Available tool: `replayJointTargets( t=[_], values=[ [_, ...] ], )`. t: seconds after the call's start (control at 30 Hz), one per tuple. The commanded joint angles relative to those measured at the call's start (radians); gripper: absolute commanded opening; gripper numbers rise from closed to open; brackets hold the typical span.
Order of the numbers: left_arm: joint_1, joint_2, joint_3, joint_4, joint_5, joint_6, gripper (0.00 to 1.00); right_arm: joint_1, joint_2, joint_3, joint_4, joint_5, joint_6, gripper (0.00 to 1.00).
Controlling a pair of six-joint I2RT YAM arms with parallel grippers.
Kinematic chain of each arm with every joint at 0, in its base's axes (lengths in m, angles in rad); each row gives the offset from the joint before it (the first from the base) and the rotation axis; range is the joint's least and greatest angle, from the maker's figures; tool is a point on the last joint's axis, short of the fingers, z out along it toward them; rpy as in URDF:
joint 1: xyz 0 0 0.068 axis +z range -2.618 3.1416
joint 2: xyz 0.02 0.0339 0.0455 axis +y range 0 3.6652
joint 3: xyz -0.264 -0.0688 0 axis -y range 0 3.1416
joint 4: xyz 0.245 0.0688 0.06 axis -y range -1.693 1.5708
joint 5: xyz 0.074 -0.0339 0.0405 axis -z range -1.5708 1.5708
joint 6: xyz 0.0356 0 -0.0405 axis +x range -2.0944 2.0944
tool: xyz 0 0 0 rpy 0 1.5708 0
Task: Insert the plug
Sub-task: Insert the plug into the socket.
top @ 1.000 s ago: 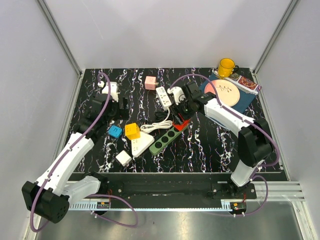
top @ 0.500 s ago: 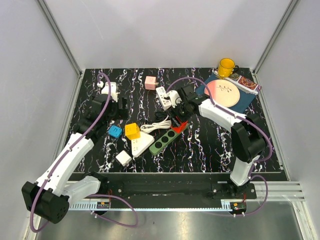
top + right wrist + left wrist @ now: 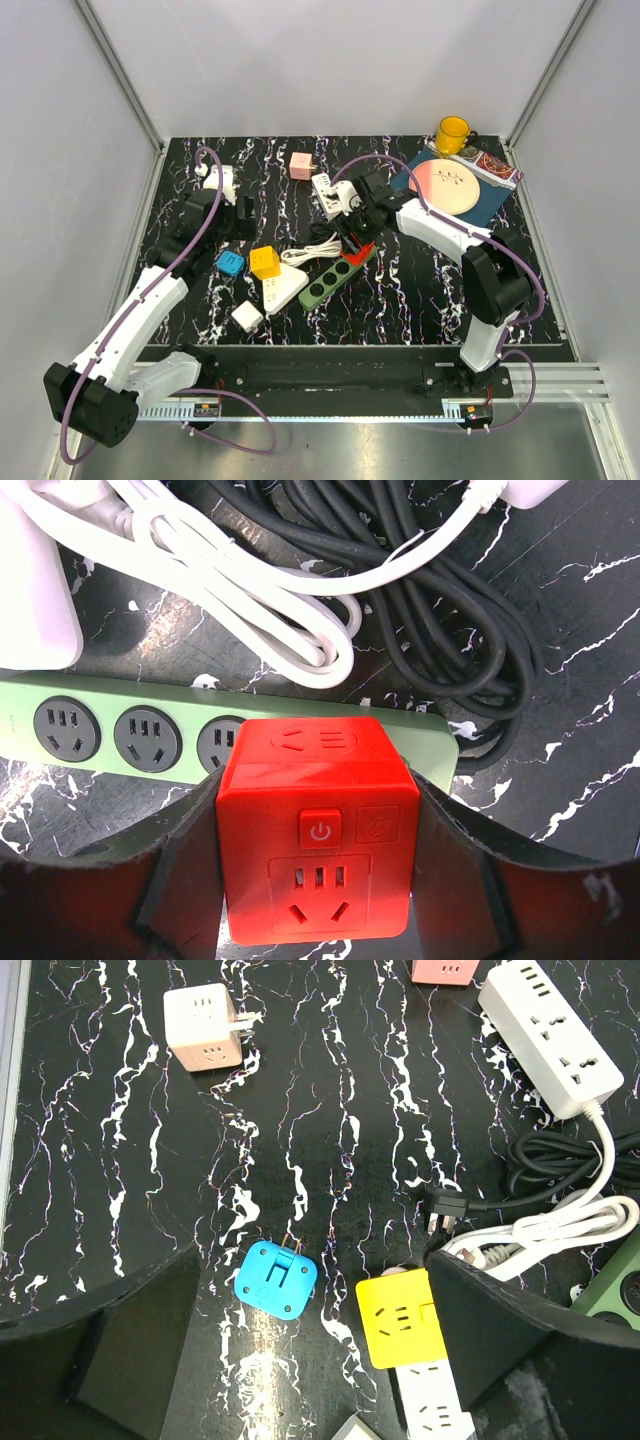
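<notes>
The right gripper (image 3: 315, 832) was clamped partway shut on the red cube plug (image 3: 315, 780), poised over the end of the green power strip (image 3: 110, 730) — free sockets lay at ten o'clock. Best to square the prongs over one socket, then press straight down. The left gripper (image 3: 312, 1332) gaped wide, empty.

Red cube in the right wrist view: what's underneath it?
The green power strip lies under the red cube, three sockets showing to its left. The strip's part directly below and the cube's prongs are covered.
</notes>
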Motion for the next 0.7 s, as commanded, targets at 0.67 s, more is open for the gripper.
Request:
replayJointTargets(
  t=[0.67],
  values=[
    [-0.003,-0.025,0.001,0.023,-0.028,0.021,0.99,0.008,-0.029,-0.013,0.047,0.018,0.021,0.0]
  ],
)
